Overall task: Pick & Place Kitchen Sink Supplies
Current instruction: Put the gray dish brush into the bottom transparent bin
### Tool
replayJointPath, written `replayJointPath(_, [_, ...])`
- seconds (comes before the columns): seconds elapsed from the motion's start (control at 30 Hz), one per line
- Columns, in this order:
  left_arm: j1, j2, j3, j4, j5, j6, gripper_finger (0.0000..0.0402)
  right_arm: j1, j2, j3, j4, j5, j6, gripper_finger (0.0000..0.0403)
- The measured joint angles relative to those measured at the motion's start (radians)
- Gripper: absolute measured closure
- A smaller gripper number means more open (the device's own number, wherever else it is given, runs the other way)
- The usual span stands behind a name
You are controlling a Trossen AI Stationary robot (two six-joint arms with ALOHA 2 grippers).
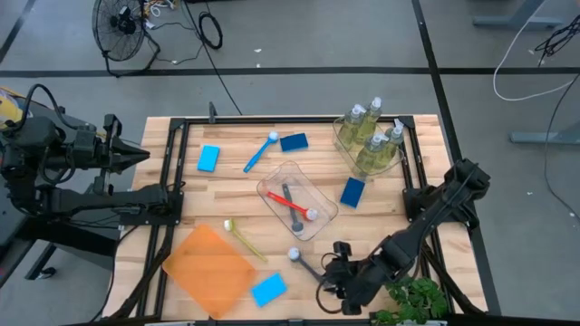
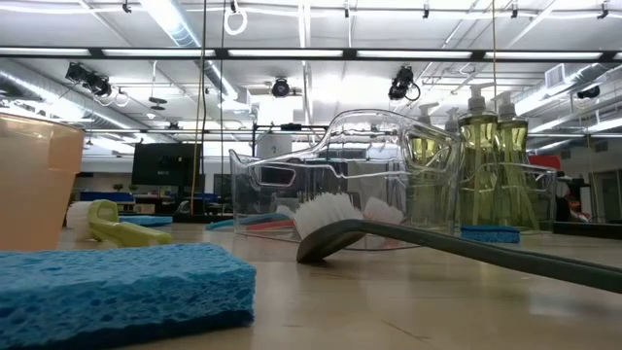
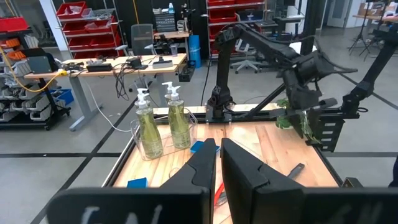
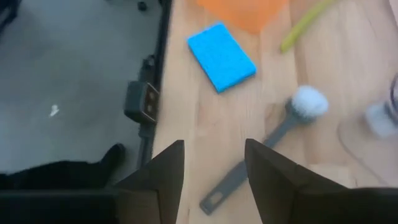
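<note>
A grey brush (image 1: pixel 304 263) lies flat on the table near its near edge, with its white head (image 4: pixel 309 102) toward the middle. My right gripper (image 1: pixel 331 282) (image 4: pixel 211 165) hangs open well above the handle's free end (image 4: pixel 212 202), a finger on either side, touching nothing. A blue sponge (image 4: pixel 221 56) lies beside it. A clear tub (image 1: pixel 294 201) in the middle holds a red brush (image 1: pixel 290 204) and a dark one. Soap bottles (image 1: pixel 372 136) stand in a tub at the far right. My left gripper (image 1: pixel 140 154) (image 3: pixel 219 163) waits shut beyond the left edge.
An orange tray (image 1: pixel 208 269) lies at the near left, with a yellow-green brush (image 1: pixel 243 237) beside it. A blue brush (image 1: pixel 261 152) and blue sponges (image 1: pixel 208 158), (image 1: pixel 294 141), (image 1: pixel 352 191) are spread over the far half. A green plant (image 1: pixel 412 303) sits at the near right corner.
</note>
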Motion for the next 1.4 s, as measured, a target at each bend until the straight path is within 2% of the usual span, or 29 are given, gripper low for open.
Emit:
replayJointPath(0.3, [0.0, 0.0, 0.0, 0.0, 0.0, 0.0, 0.0374, 0.028, 0.0, -0.194, 0.297, 0.018, 0.053, 0.0234])
replayJointPath(0.43, [0.0, 0.0, 0.0, 0.0, 0.0, 0.0, 0.0374, 0.028, 0.002, -0.245, 0.356, 0.045, 0.084, 0.0231])
replayJointPath(0.63, [0.0, 0.0, 0.0, 0.0, 0.0, 0.0, 0.0374, 0.026, 0.042, -0.258, 0.349, 0.205, 0.094, 0.0219])
replayJointPath(0.77, [0.0, 0.0, 0.0, 0.0, 0.0, 0.0, 0.0374, 0.016, 0.081, -0.258, 0.376, 0.254, 0.104, 0.0214])
replayJointPath(1.07, [0.0, 0.0, 0.0, 0.0, 0.0, 0.0, 0.0374, -0.025, 0.179, -0.257, 0.498, 0.249, 0.105, 0.0213])
replayJointPath(1.4, [0.0, 0.0, 0.0, 0.0, 0.0, 0.0, 0.0374, -0.058, 0.27, -0.257, 0.514, 0.249, 0.105, 0.0213])
